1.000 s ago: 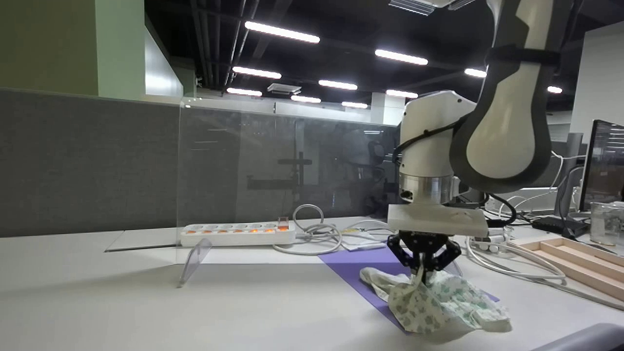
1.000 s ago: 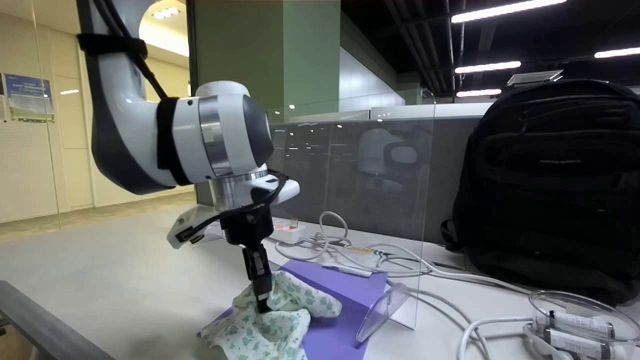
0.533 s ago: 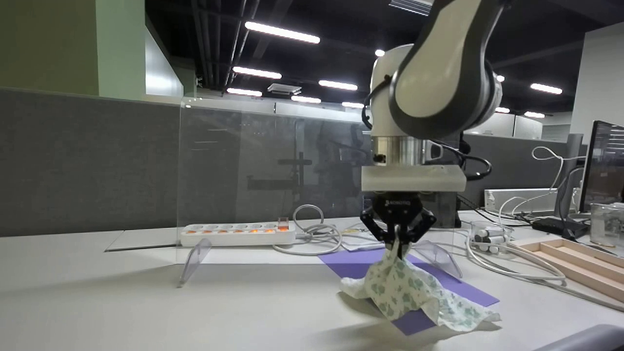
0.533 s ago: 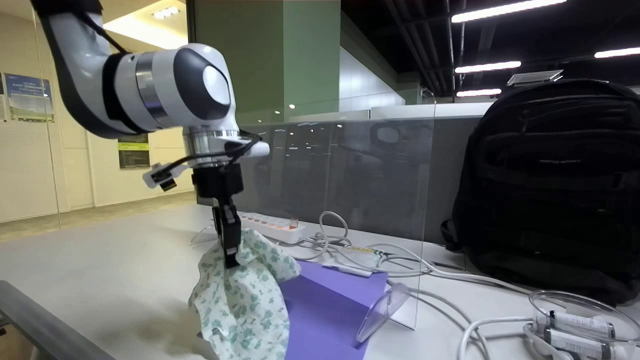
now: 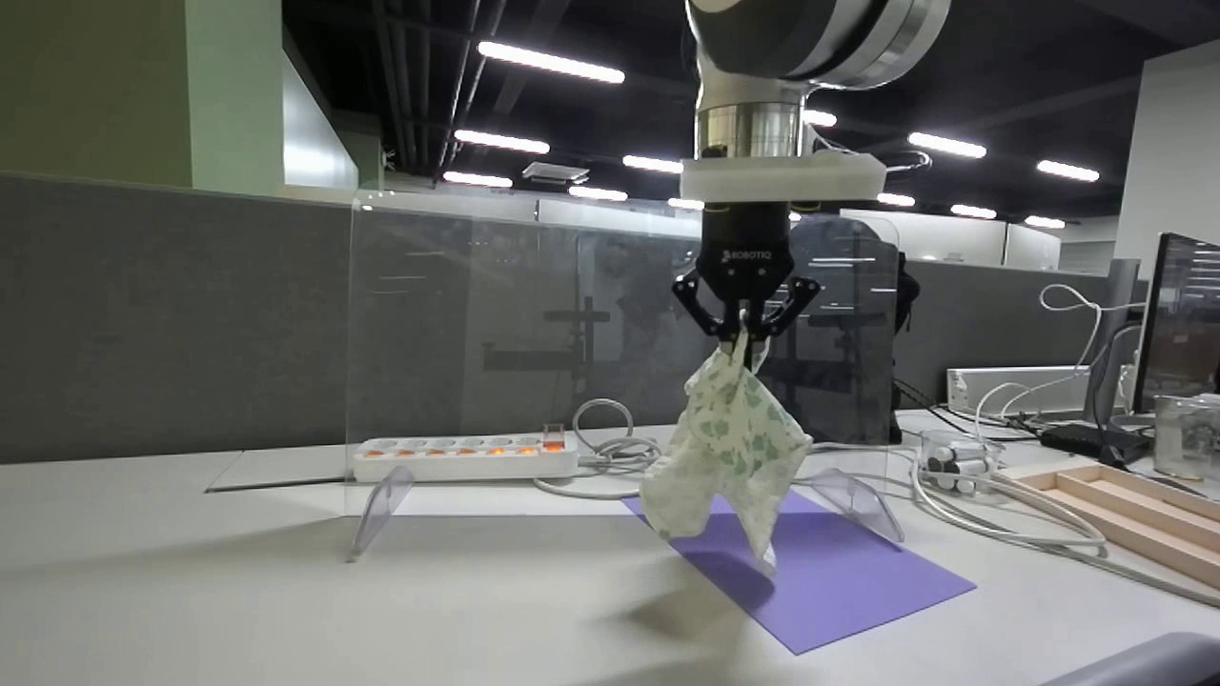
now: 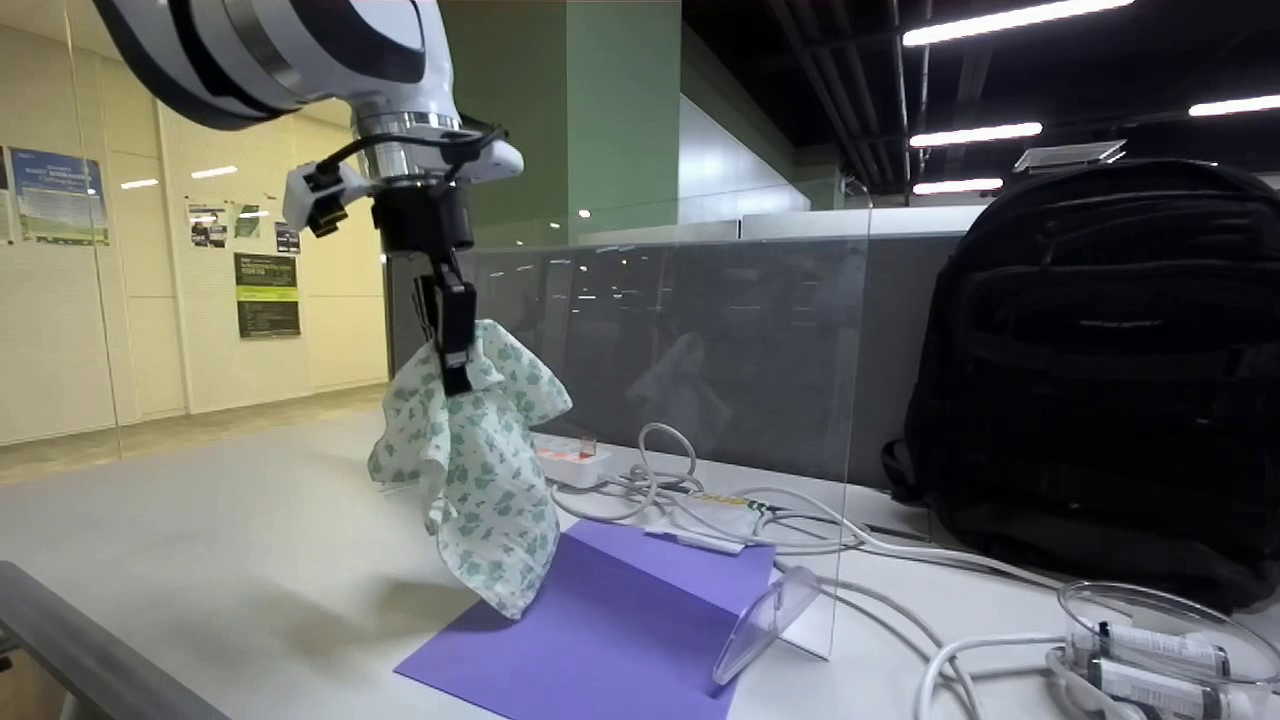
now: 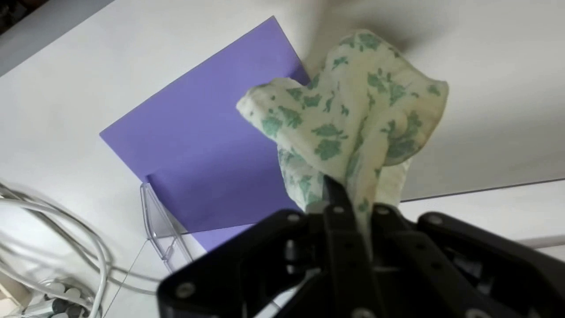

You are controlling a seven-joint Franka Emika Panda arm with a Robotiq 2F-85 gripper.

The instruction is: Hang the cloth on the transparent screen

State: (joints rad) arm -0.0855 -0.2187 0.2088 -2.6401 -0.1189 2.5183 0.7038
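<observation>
On the white tabletop (image 5: 429, 600) lies a purple sheet (image 5: 848, 576), more of it showing than half a second ago. The gripper (image 5: 742, 351) stands higher, pinching a gathered fold of the green-patterned cloth (image 5: 739, 438); raised with it, the cloth hangs partly over the sheet, in front of the transparent screen (image 5: 591, 343) in both exterior views.
</observation>
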